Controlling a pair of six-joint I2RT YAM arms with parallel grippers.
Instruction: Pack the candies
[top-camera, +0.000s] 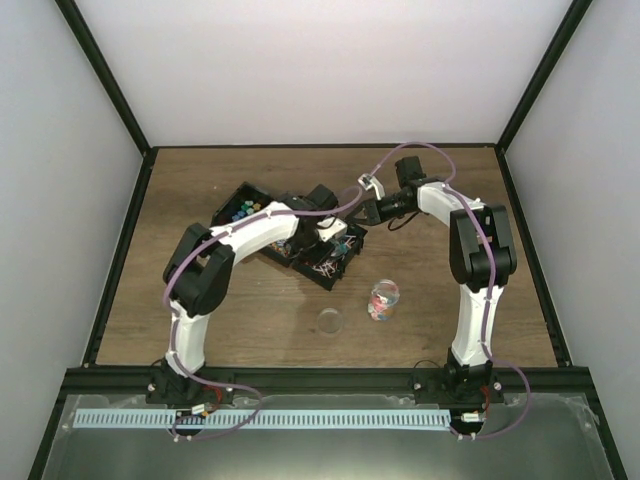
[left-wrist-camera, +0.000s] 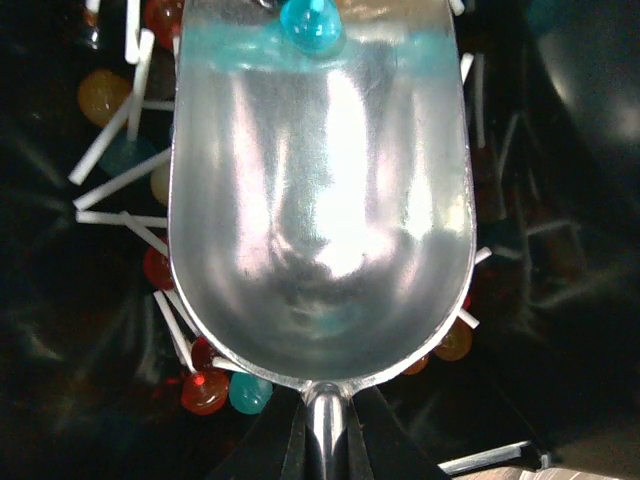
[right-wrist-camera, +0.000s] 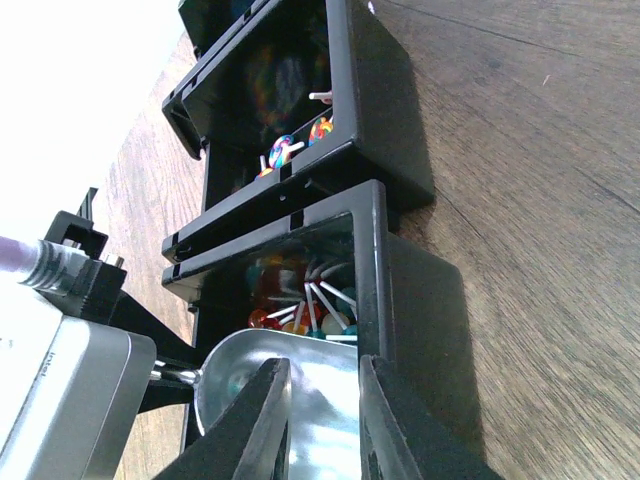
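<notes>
Pale walls (top-camera: 320, 70) close round a brown wooden worktop (top-camera: 260, 330), where a row of open black bins (right-wrist-camera: 375, 90) sits slantwise toward the middle. The candies (left-wrist-camera: 205, 392) in the bin under the left wrist camera are small glossy balls on thin white sticks, in red, orange, teal and yellow, lying on the black floor. Their sticks cross and point every way, with no shared long axis. One round blue candy (left-wrist-camera: 312, 25) rests at the far lip of the silver scoop (left-wrist-camera: 320, 200). The scoop's bowl faces up, and its long axis runs straight out from the handle, away from the wrist. The left gripper (left-wrist-camera: 325, 440) has its jaws clenched on that handle.

Seen from the right wrist, the next bin holds a few swirled multicoloured candies on sticks. From above, the farthest bin shows bright cube-like pieces (top-camera: 240, 212) in blue, green and yellow. The right gripper (right-wrist-camera: 325, 420) hovers at the rim of the bin that holds the scoop, its jaws nearly shut, with the scoop's bowl showing through the gap. A small clear jar (top-camera: 383, 299) stands upright on the worktop near the bins, with pink and blue candies inside.
</notes>
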